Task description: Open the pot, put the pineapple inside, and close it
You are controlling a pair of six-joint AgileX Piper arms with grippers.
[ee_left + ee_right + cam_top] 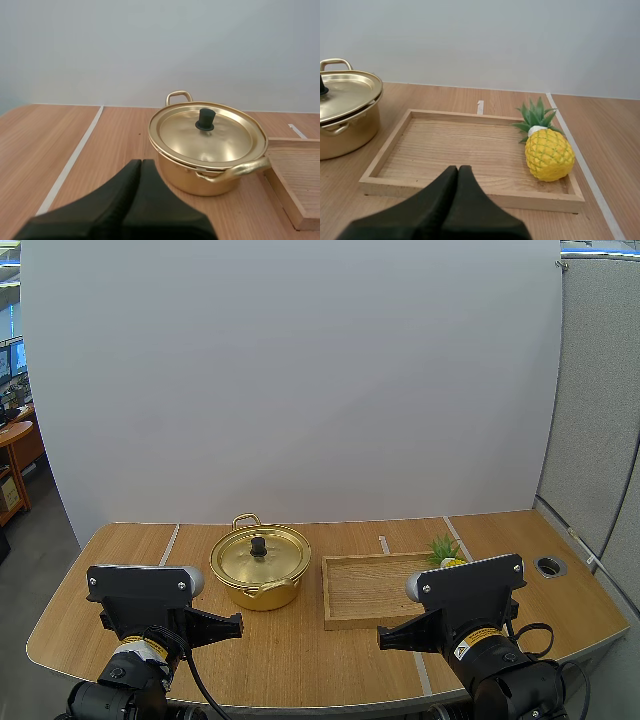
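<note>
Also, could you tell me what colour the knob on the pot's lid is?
Black: the knob sits on a gold lid, clearest in the left wrist view.

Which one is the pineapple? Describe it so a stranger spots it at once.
On the wooden table, find the shallow wooden tray right of the gold pot. At the tray's right end sits the pineapple: small, yellow, green leafy crown, the only thing in the tray.

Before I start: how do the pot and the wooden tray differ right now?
The pot is round, shiny gold metal; the tray is rectangular pale wood. The pot is closed under its lid; the tray is open-topped, with the pineapple in it. The pot stands taller than the shallow tray. Both rest on the table.
</note>
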